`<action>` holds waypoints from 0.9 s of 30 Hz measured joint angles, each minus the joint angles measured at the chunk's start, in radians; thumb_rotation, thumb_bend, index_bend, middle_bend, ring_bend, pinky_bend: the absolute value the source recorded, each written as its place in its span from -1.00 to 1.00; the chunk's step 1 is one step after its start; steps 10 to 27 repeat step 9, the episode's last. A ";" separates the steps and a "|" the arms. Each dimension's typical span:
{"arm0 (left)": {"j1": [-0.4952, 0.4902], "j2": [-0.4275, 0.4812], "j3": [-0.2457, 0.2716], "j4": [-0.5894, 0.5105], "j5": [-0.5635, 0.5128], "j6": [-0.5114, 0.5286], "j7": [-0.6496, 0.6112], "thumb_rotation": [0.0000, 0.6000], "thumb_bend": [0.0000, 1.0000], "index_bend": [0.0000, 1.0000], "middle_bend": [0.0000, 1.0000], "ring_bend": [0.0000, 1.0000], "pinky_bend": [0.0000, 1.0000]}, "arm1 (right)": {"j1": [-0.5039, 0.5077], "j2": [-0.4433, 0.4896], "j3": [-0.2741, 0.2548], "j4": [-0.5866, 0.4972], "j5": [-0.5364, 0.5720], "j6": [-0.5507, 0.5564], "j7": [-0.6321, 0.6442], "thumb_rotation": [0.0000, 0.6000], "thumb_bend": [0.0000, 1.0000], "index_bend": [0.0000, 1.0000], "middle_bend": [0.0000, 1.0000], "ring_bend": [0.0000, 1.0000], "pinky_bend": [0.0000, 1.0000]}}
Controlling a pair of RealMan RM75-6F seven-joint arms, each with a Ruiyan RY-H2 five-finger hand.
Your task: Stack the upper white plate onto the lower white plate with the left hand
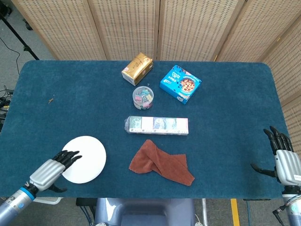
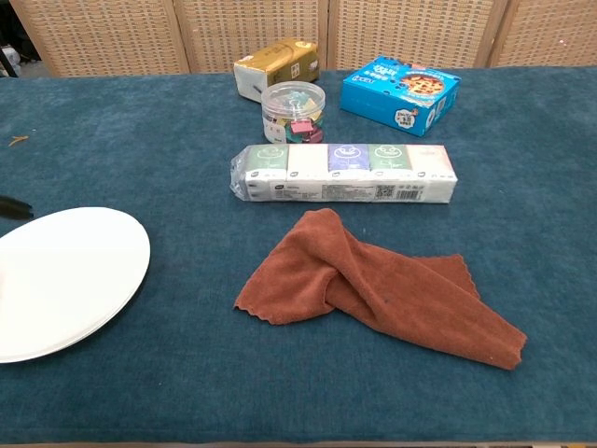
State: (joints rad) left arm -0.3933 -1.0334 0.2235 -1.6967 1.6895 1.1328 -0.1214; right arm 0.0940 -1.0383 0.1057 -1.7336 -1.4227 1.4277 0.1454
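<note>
Plates sit at the near left of the table, seemingly already one on the other: the chest view shows a doubled rim at the lower left edge, so the stacking looks done. The left hand hovers just beside the stack's left rim, fingers spread and holding nothing, their tips at or over the rim. The right hand waits off the table's near right corner, fingers apart and upward, also empty. Main risk, as I judge it, is a fingertip catching the rim as the hand pulls away, which could slide the top plate off centre or push the stack toward the near edge, which is close. Lifting before drawing back would avoid that. Open cloth lies left and beyond the stack, so the hand has room there. To the right, near the middle, lies a rust towel, well apart from the stack. Farther on come a tissue pack, then a clip jar, then a blue box and a gold pack near the far edge, all clear of the left arm's path.
</note>
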 measured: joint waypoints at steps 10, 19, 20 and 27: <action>0.173 -0.014 -0.089 0.002 -0.127 0.285 0.159 1.00 -0.91 -1.00 -1.00 -1.00 -1.00 | -0.003 0.002 -0.001 -0.006 -0.010 0.009 0.001 1.00 -1.00 -1.00 -1.00 -1.00 -1.00; 0.173 -0.014 -0.089 0.002 -0.127 0.285 0.159 1.00 -0.91 -1.00 -1.00 -1.00 -1.00 | -0.003 0.002 -0.001 -0.006 -0.010 0.009 0.001 1.00 -1.00 -1.00 -1.00 -1.00 -1.00; 0.173 -0.014 -0.089 0.002 -0.127 0.285 0.159 1.00 -0.91 -1.00 -1.00 -1.00 -1.00 | -0.003 0.002 -0.001 -0.006 -0.010 0.009 0.001 1.00 -1.00 -1.00 -1.00 -1.00 -1.00; 0.173 -0.014 -0.089 0.002 -0.127 0.285 0.159 1.00 -0.91 -1.00 -1.00 -1.00 -1.00 | -0.003 0.002 -0.001 -0.006 -0.010 0.009 0.001 1.00 -1.00 -1.00 -1.00 -1.00 -1.00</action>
